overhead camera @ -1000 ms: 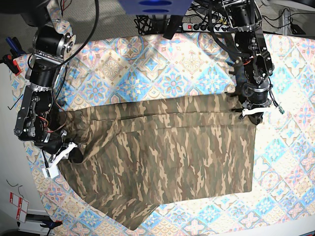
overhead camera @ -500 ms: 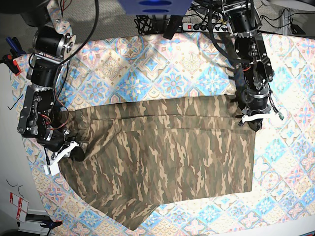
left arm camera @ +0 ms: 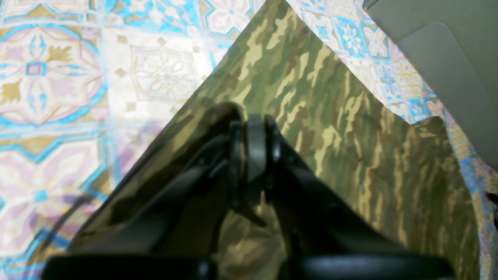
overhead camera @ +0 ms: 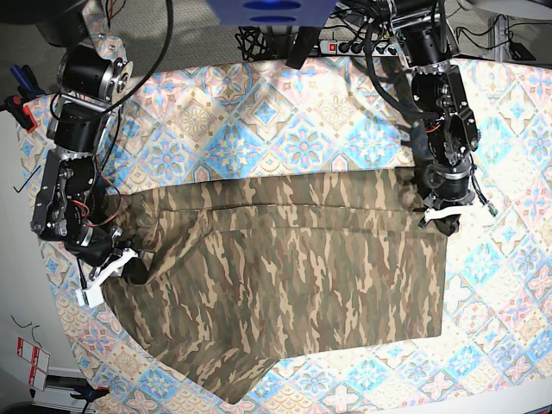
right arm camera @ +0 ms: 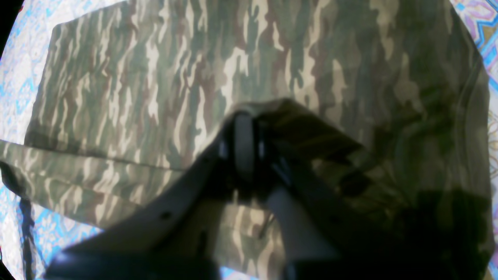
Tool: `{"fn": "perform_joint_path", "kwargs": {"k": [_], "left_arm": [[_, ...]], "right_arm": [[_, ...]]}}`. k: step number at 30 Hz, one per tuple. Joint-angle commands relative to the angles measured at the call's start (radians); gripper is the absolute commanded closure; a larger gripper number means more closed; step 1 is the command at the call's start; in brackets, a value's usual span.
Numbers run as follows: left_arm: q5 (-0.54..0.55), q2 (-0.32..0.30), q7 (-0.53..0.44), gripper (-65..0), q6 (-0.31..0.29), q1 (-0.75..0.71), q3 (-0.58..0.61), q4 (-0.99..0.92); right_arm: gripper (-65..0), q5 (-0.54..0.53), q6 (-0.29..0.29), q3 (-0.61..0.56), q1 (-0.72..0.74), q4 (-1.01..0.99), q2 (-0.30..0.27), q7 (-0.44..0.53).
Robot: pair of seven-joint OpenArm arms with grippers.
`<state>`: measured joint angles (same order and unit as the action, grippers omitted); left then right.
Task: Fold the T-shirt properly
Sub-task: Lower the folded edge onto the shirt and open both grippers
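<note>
T-shirt (overhead camera: 285, 285), camouflage print, unlettered

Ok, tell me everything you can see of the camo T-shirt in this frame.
The T-shirt is soft cloth in olive, brown and tan camouflage, spread flat over the patterned tablecloth, with fold lines along its upper part. One corner lies towards the near table edge. The left hand is shut on its upper corner at one end, the right hand on the bunched cloth at the other. No collar or label shows.
</note>
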<state>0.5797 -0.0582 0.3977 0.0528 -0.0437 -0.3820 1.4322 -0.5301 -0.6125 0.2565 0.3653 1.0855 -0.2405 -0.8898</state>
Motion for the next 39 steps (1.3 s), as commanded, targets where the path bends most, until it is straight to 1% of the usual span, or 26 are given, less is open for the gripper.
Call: {"fn": "perform_joint_path", "kwargs": {"k": [1, 5, 8, 14, 18, 24, 26, 31, 33, 36, 39], "left_arm": [[0.0, -0.009, -0.021, 0.0, -0.008, 0.014, 0.001, 0.015], [0.0, -0.009, -0.021, 0.0, -0.008, 0.015, -0.001, 0.015], [0.0, -0.01, -0.021, 0.0, -0.008, 0.031, -0.001, 0.015], [0.001, -0.01, -0.021, 0.0, -0.008, 0.054, -0.001, -0.023], [0.003, -0.01, -0.021, 0.0, -0.008, 0.063, -0.001, -0.061], [0.004, -0.01, -0.023, -0.6, -0.008, 0.064, -0.002, -0.063], [0.007, -0.01, -0.023, -4.9, -0.008, 0.067, -0.004, -0.063], [0.009, -0.009, -0.021, -19.8, -0.008, 0.089, -0.074, -0.067], [0.01, -0.009, -0.021, -24.9, -0.009, 0.092, -0.099, -0.067], [0.01, -0.01, -0.021, -32.0, -0.012, 0.113, -0.13, -0.064], [0.012, -0.01, -0.021, -35.0, -0.014, 0.12, -0.154, -0.061]], "right_arm": [[0.0, -0.022, -0.005, 0.002, 0.028, 0.015, -0.013, 0.025], [0.0, -0.022, -0.005, 0.007, 0.028, 0.015, -0.013, 0.031], [0.0, -0.022, -0.005, 0.002, 0.028, 0.015, -0.013, 0.071], [0.0, -0.022, -0.005, 0.002, 0.03, -0.029, -0.013, 0.085], [0.0, -0.022, -0.005, 0.0, 0.028, -0.038, -0.013, 0.12], [-0.7, -0.022, -0.005, 0.007, 0.028, -0.038, -0.013, 0.153], [-3.8, -0.022, -0.005, 0.002, 0.028, -0.038, -0.013, 0.165], [-21.4, -0.022, -0.005, 0.007, 0.028, -0.037, -0.013, 0.169], [-27.6, -0.022, -0.005, 0.004, 0.028, -0.035, -0.013, 0.195], [-33.2, -0.022, -0.005, 0.004, 0.028, -0.038, -0.013, 0.252], [-35.6, -0.022, -0.004, 0.008, 0.028, -0.038, -0.013, 0.277]]}}
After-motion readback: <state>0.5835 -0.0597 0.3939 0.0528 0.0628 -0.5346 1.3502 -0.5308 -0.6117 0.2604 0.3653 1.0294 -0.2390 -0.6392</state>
